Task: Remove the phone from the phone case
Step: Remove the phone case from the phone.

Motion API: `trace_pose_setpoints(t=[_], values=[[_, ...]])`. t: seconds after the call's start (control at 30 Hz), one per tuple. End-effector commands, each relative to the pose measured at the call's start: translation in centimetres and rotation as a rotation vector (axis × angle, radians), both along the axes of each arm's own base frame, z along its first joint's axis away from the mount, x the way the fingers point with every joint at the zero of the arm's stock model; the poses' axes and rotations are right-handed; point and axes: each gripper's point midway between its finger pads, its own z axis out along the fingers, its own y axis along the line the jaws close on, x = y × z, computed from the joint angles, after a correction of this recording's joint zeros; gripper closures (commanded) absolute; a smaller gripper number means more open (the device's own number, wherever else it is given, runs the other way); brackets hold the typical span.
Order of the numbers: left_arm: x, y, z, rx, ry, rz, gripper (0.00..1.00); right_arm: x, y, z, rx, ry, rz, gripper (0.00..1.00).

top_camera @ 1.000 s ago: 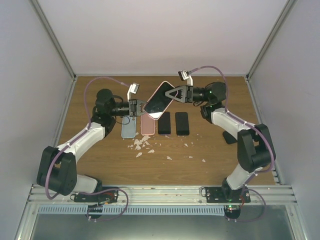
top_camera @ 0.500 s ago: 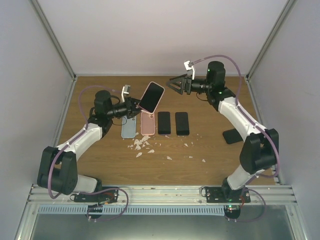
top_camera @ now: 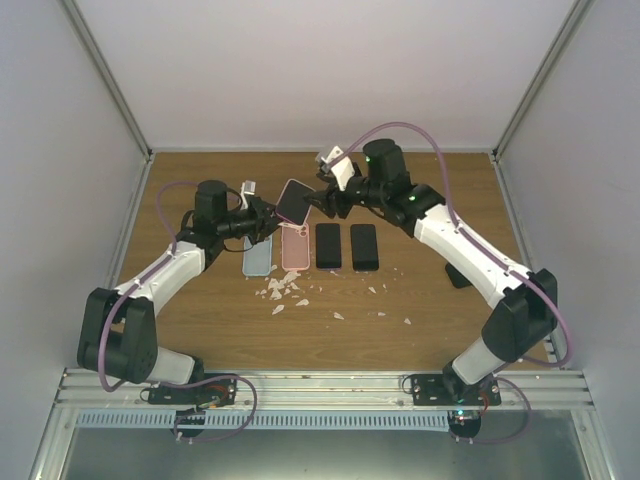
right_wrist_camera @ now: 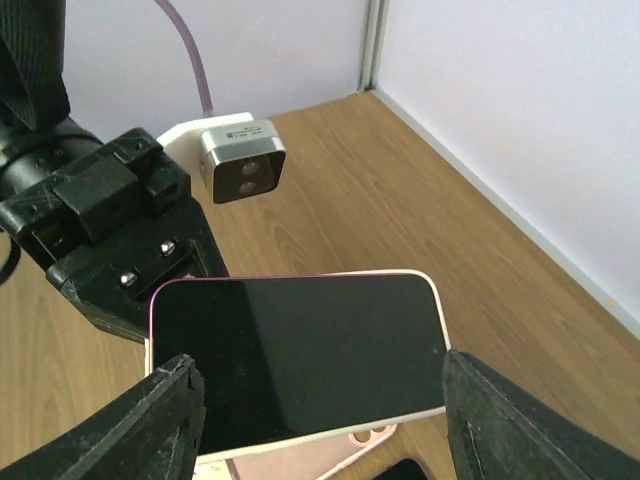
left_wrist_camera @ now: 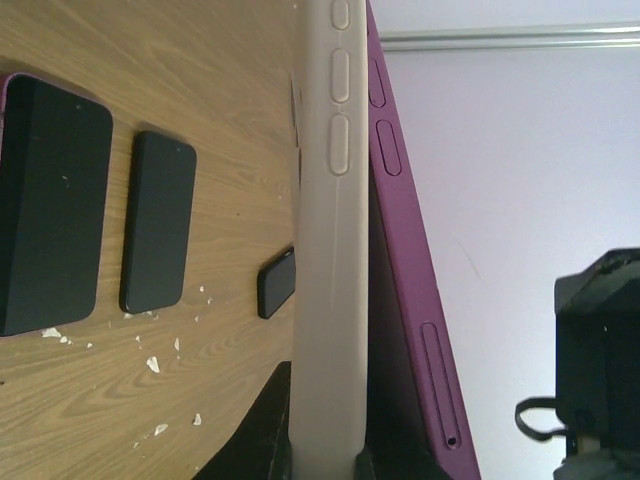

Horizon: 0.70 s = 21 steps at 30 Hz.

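the phone (right_wrist_camera: 300, 350) sits in its phone case (left_wrist_camera: 325, 250), held in the air above the back of the surface (top_camera: 200, 310), over a row of other handsets and cases

the left gripper (top_camera: 265, 211) has its fingers clamped together on the case's rim; the right gripper (top_camera: 320, 200) faces it with its fingers (right_wrist_camera: 160, 420) wide apart, one to each side of the screen and seemingly touching nothing

judging by the left wrist view, the phone's dark magenta edge (left_wrist_camera: 405, 250) has already parted from the pale case wall along one side, so the step in hand looks like the pull-out itself. to do it well, the right fingers should close on the phone's bare edges only, not on the case lip, then draw away along the line of the opening while the left holds firm. a twist or a grip that catches both layers would reseat it or drag the case loose

hard to tell: whether the far corners are free, since no view shows them; and exactly where the left fingers bite, as they are cut off at the bottom of the left wrist view
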Motion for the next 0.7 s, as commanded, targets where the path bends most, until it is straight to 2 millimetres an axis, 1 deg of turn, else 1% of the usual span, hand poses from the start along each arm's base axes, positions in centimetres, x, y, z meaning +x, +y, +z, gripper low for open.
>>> trace_pose_setpoints(t=[0.0, 0.27, 0.5, 0.67], values=[[1.0, -0.2, 2.8, -0.027, -0.086, 0.007, 1.0, 0.3, 0.8, -1.0, -0.163, -0.145, -0.039, 0.35], [1.3, 0.0, 2.3, -0.018, -0.064, 0.02, 1.0, -1.1, 4.0, -3.0, -0.232, -0.166, 0.011, 0.43], [1.5, 0.0, 2.2, -0.004, -0.066, 0.029, 1.0, -1.7, 5.9, -4.2, -0.264, -0.174, 0.039, 0.46], [1.5, 0.0, 2.2, 0.003, -0.067, 0.032, 1.0, -2.0, 6.7, -5.4, -0.294, -0.168, 0.055, 0.47]])
